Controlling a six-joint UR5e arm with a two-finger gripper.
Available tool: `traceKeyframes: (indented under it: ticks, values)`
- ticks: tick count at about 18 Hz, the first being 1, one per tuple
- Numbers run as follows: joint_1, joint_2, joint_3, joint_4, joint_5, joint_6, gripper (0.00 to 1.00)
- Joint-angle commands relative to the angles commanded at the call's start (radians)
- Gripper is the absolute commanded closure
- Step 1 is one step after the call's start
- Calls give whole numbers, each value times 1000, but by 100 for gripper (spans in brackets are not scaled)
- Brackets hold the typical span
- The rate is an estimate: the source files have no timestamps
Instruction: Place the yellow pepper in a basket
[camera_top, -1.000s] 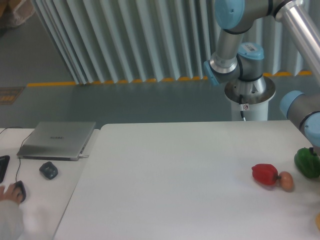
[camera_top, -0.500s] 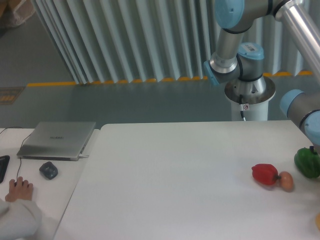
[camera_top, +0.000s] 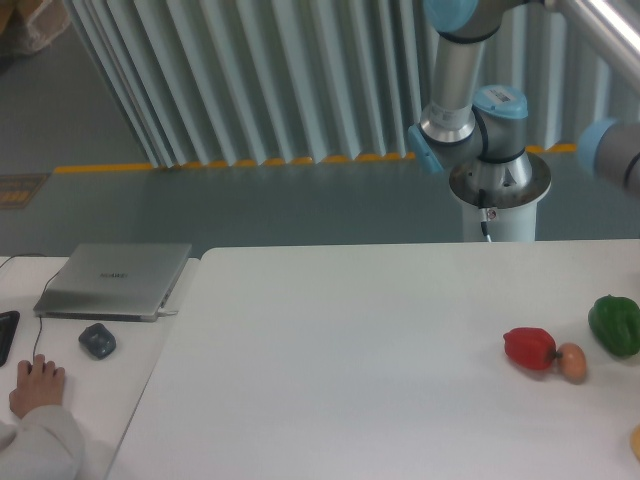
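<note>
In the one camera view, the arm (camera_top: 470, 90) is seen only as base, joints and links at the top right. Compared with a second ago, the wrist link that hung over the green pepper (camera_top: 615, 325) at the right edge has been lifted clear; only a joint (camera_top: 612, 150) is left showing high at the right border. The green pepper is now fully uncovered and lies where it lay before. The red pepper (camera_top: 529, 348) and the small brown thing (camera_top: 571, 361) touching it are unmoved.

The gripper is outside the picture, so how far it is open, and whether anything is held, cannot be told.

The yellow pepper (camera_top: 636, 441) is seen only as a sliver at the right edge of the table (camera_top: 340, 370), near the bottom corner, below the green pepper and apart from it. It has not shifted. From so small a part, its long axis and the way it points cannot be told.

No basket is in view. The task is judged near its end: the arm has been raised, probably to draw away, and the pepper appears ungrasped.

At the left, a laptop (camera_top: 115, 280), a dark mouse (camera_top: 97, 341) and a person's hand (camera_top: 36, 385) are seen.
</note>
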Motion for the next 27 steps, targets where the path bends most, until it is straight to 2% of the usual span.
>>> traceKeyframes:
  ticks: [3,7,9,14,16,17,18,19,23,25,27]
  values:
    - [77,0,-2,3,2,153,72]
    - [141,-9,-15,15,5,296,70]
    - [170,-14,-32,17,78,376,68]
    - [166,-28,-112,55,264,393,68]
    - [163,-43,-129,67,296,392,51]
    - [160,-44,-132,70,299,393,31]
    - [157,-43,-132,70,299,392,19]
    - [151,-44,-132,70,299,392,2]
    - [138,-37,-117,70,296,385,0]
    - [140,-32,-86,67,287,391,0]
    - [144,-22,-65,66,232,366,0]
